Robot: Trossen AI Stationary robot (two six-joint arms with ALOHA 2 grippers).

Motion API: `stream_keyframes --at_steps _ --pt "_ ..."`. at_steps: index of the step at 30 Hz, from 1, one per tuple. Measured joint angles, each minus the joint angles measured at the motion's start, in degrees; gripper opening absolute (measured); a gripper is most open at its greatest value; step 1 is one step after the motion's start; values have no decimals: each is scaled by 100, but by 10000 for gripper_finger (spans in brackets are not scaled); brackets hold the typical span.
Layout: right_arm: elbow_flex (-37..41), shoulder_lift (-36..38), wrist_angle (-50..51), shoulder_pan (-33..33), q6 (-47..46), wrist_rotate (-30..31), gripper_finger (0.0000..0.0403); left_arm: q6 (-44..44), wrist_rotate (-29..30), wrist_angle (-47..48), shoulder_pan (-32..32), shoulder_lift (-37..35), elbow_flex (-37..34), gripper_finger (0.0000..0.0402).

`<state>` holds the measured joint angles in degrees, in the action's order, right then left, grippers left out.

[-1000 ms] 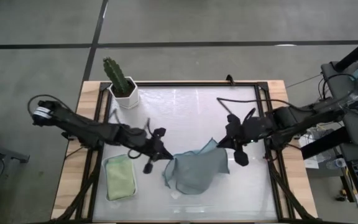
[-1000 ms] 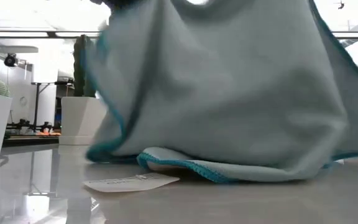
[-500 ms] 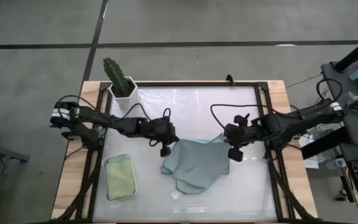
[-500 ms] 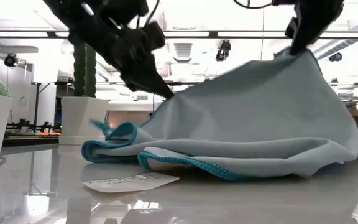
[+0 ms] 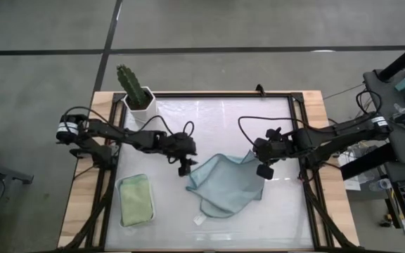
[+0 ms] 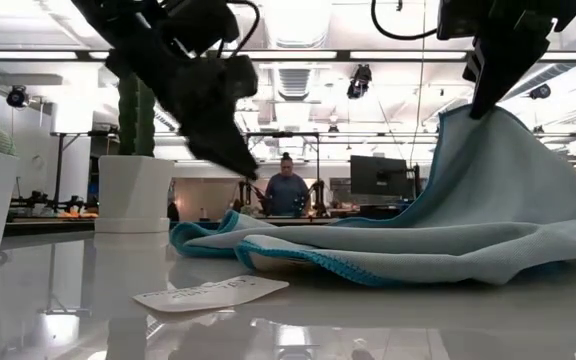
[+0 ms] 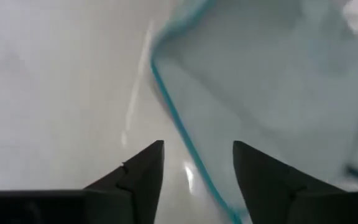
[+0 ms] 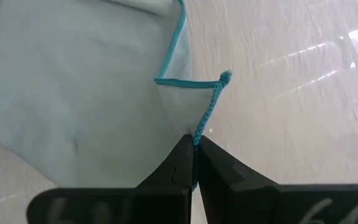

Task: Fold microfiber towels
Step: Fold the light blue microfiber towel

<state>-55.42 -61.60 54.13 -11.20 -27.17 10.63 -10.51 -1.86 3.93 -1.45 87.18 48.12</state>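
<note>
One pale blue towel [image 5: 225, 187] lies rumpled at the table's centre, half folded. Its corner at nine o'clock has just dropped free, since the left gripper [image 5: 183, 166] now stands with fingers apart just beside it. At two o'clock the right gripper [image 5: 262, 167] stays clamped on the other corner, lifted. Count: two towels, the sage green one [image 5: 136, 199] folded in one white tray [image 5: 121, 184] at eight o'clock; one cactus pot [image 5: 140, 107].

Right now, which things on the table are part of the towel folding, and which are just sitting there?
Part of the job:
pale blue towel, pinched by the right gripper

Just sitting there:
green towel in the white tray
potted cactus
small white tag
</note>
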Motion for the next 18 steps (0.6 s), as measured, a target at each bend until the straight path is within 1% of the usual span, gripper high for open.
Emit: stream_keyframes --at_steps 5,7,9,11,15,18 --pt "31 0 -57 0 14 0 8 -678 -379 803 232 11 -54 194" --pt "32 0 -75 0 14 0 8 -886 -506 819 408 11 -91 196" --pt "33 0 -96 0 17 0 8 -1037 -515 805 585 11 -115 196" --pt "33 0 -132 0 24 0 8 -1179 -388 789 724 11 -137 196" --pt "33 0 -245 0 78 0 8 -1372 250 749 891 11 -147 196" --pt "33 0 -272 0 84 0 8 -1461 370 655 933 30 -155 196"
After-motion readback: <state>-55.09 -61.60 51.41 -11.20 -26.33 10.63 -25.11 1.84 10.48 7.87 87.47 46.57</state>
